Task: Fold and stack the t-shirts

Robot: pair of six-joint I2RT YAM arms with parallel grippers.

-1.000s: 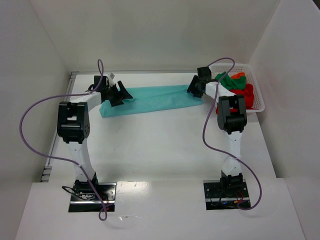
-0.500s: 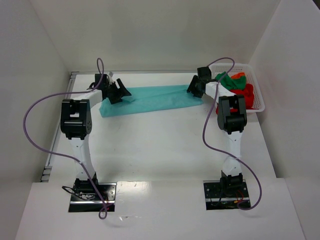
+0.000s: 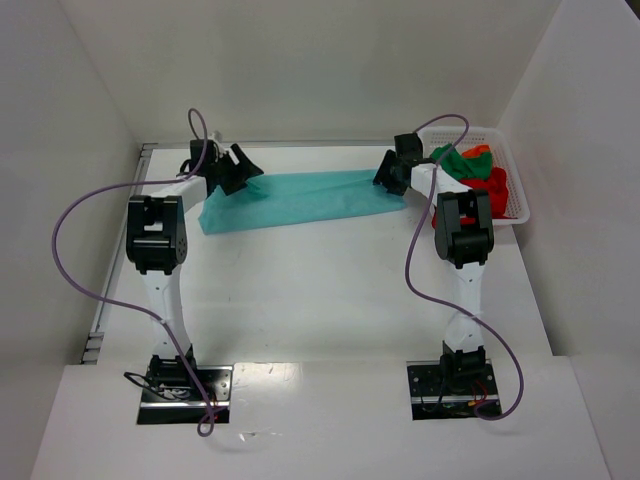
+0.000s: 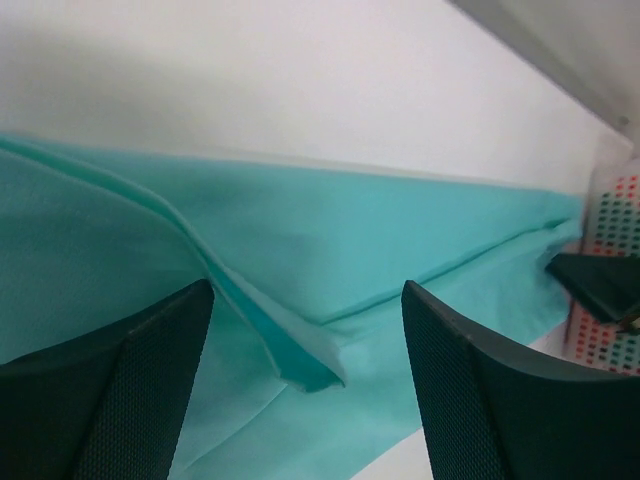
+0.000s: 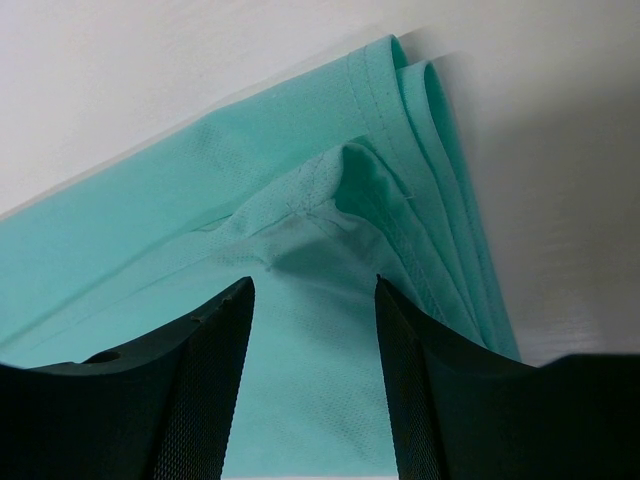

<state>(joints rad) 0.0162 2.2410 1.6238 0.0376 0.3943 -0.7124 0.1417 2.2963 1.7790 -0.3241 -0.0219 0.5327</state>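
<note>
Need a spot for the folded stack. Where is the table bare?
Bare: the wide table stretch between the teal t-shirt and the arm bases. Crowded: the far strip, with shirt, left end effector, right end effector and white basket.

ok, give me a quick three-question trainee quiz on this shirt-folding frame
1. Fill in: the teal t-shirt lies stretched out on the ___.
2. The shirts in the basket are: A) green, red, orange B) blue, yellow C) black only
3. True or false: the left gripper and right gripper are both clamped on cloth.
Key: 1 table; 2 A; 3 false, both stand open over the teal t-shirt.
</note>
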